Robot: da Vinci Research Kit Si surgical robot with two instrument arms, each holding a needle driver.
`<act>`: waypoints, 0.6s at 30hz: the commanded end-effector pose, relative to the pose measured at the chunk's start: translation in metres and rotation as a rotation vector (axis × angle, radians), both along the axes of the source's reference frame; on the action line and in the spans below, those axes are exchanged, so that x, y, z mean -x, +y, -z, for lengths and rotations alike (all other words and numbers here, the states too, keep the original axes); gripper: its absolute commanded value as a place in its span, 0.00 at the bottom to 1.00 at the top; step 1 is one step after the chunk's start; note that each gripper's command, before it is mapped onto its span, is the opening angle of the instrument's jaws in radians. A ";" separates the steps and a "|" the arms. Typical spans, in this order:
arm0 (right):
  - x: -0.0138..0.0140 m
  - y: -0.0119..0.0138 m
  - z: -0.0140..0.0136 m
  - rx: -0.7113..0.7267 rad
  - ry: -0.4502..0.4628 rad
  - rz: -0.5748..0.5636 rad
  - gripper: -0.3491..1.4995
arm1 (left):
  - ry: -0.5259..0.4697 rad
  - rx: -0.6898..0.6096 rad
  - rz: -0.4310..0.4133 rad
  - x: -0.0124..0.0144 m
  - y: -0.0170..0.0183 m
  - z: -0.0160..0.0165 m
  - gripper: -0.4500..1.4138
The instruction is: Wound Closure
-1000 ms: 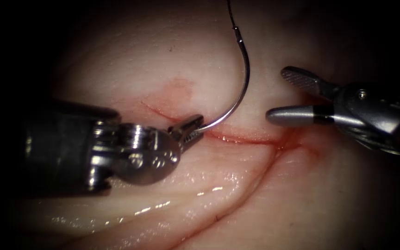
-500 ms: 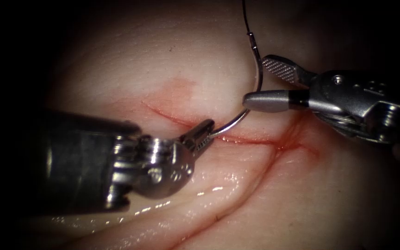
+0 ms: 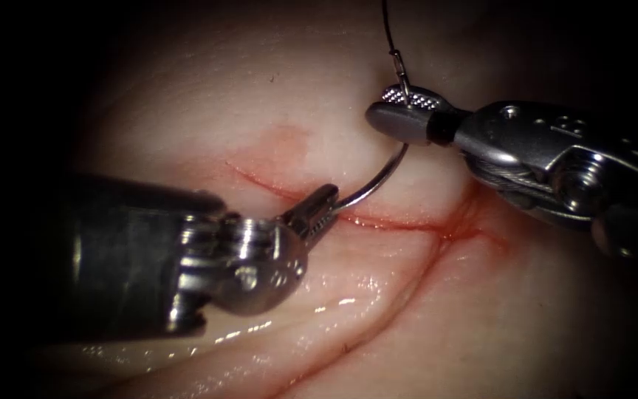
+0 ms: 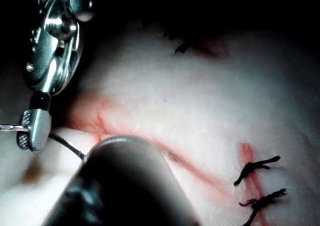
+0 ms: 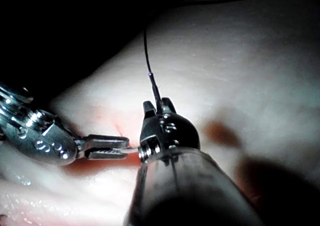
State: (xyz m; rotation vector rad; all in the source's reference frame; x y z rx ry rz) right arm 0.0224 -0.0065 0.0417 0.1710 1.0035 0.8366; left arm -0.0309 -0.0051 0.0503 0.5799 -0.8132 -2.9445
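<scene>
Endoscope view — the left end effector (image 3: 320, 209) enters from the left and grips the needle (image 3: 378, 174) at its pointed end, jaws closed on the steel just above the cut (image 3: 389, 221). From that grip the needle arcs up and to the right, clear of the tissue (image 3: 223, 96) along its whole visible curve. The right end effector (image 3: 400, 109) comes in from the right and is clamped on the needle near its thread end, just short of the swage. The thread (image 3: 387, 29) runs from the swage straight toward the far edge of the scene. The cut lies as a thin red line across the tissue, with a light red tint at its right end, near the right tool.

Right wrist view — the right end effector (image 5: 157, 108) holds the swaged end, the thread (image 5: 146, 50) rising from it, and the left end effector (image 5: 117, 147) holds the other end of the needle (image 5: 132, 147) just beside it.

Left wrist view — the right end effector (image 4: 31, 132) is closed over the needle (image 4: 67, 143), and two dark knotted stitches (image 4: 257, 168) sit on another cut, well apart from both tools.
</scene>
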 end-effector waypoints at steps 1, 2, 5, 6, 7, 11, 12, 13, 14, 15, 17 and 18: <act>-0.0007 0.0002 -0.0001 0.001 -0.009 -0.002 0.00 | -0.003 -0.004 0.001 0.0005 0.0003 -0.0004 0.17; -0.0006 0.0002 -0.0001 0.001 -0.013 -0.004 0.00 | -0.005 -0.005 0.000 0.0005 0.0003 -0.0004 0.27; -0.0006 0.0002 -0.0001 -0.003 -0.026 -0.009 0.00 | -0.042 -0.014 -0.007 0.0005 0.0004 -0.0002 0.55; -0.0006 0.0002 -0.0001 -0.003 -0.026 -0.009 0.00 | -0.100 -0.044 0.022 0.0006 0.0004 -0.0001 0.59; -0.0006 0.0002 -0.0001 -0.008 -0.025 -0.013 0.00 | -0.144 -0.069 0.037 0.0006 0.0004 0.0001 0.63; -0.0005 0.0004 -0.0001 0.028 -0.011 0.024 0.00 | -0.428 -0.273 0.119 0.0007 0.0005 0.0019 0.72; -0.0004 0.0004 -0.0001 0.038 0.000 0.037 0.00 | -0.467 -0.308 0.131 0.0007 0.0006 0.0022 0.71; -0.0004 0.0004 -0.0001 0.042 0.015 0.049 0.00 | -0.503 -0.343 0.143 0.0006 0.0007 0.0025 0.72; -0.0004 0.0004 -0.0001 0.052 0.032 0.065 0.00 | -0.540 -0.382 0.159 0.0005 0.0009 0.0028 0.72; -0.0003 0.0004 0.0000 0.077 0.052 0.092 0.00 | -0.611 -0.461 0.174 0.0002 0.0017 0.0033 0.73; -0.0003 0.0004 0.0001 0.113 0.098 0.139 0.00 | -0.700 -0.583 0.213 -0.0005 0.0033 0.0038 0.74; -0.0003 0.0004 0.0002 0.128 0.121 0.163 0.00 | -0.722 -0.617 0.221 -0.0007 0.0038 0.0040 0.74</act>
